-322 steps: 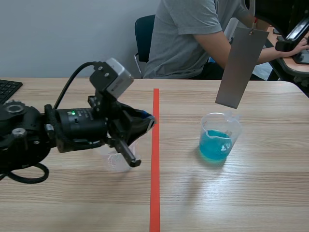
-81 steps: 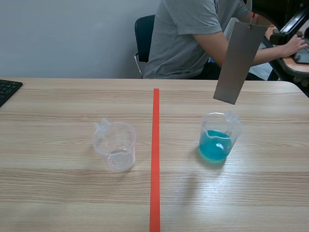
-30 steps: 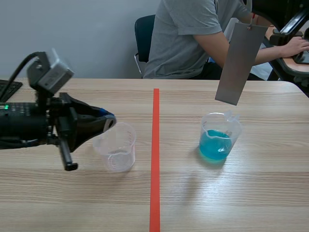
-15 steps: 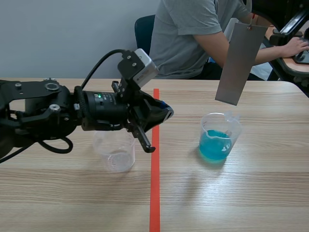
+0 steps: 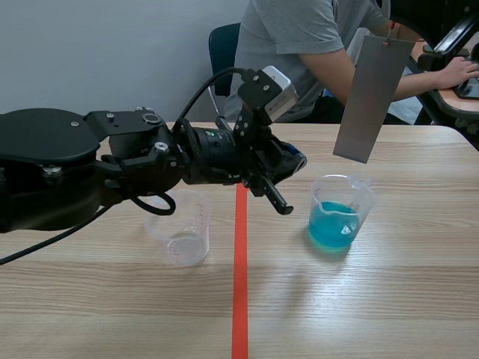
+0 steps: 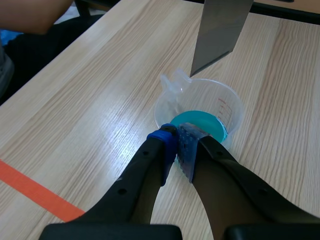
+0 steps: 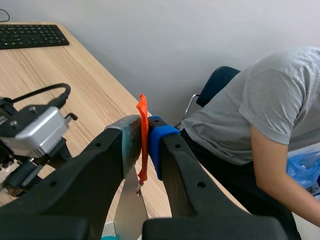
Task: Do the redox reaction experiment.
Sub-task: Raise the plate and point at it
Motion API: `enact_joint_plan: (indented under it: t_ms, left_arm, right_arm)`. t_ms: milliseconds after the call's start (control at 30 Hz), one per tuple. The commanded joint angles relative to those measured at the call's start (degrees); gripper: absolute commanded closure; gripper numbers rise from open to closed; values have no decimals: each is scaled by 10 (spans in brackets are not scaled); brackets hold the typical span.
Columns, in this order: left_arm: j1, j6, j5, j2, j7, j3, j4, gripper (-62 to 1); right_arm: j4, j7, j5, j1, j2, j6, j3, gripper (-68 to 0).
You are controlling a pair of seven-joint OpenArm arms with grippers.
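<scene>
Clamping its orange tag (image 7: 142, 107) in our right gripper (image 7: 145, 129), we judge the metal sheet (image 5: 372, 97) stiff but swing-prone; left gripper (image 6: 176, 142) pinched together, empty.

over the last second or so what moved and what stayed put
The left arm swept in from the left, passed the empty cup and crossed the tape line; the left gripper, shut on nothing, is now close to the blue-liquid beaker. Nothing was grasped or released. Cup and beaker stayed put; the right gripper still holds the orange strip with the metal plate hanging above the beaker.
</scene>
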Motion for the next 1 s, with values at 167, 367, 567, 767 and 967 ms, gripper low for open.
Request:
enact_joint_plan:
  t_ms: [167, 367, 567, 767, 967]
  left_arm:
    - [-17, 7, 4, 35, 3, 0, -5, -31]
    - [-18, 35, 26, 51, 3, 0, -16, -31]
    - [-17, 45, 26, 57, 5, 0, -18, -31]
    - [-17, 45, 26, 57, 5, 0, -18, -31]
    - [-17, 45, 24, 57, 4, 0, -18, -31]
  right_arm:
    - [2, 10, 7, 8, 9, 3, 5, -13]
    - [2, 10, 7, 8, 9, 3, 5, -13]
    - [2, 10, 7, 8, 9, 3, 5, -13]
    - [2, 10, 7, 8, 9, 3, 5, -13]
    - [2, 10, 7, 8, 9, 3, 5, -13]
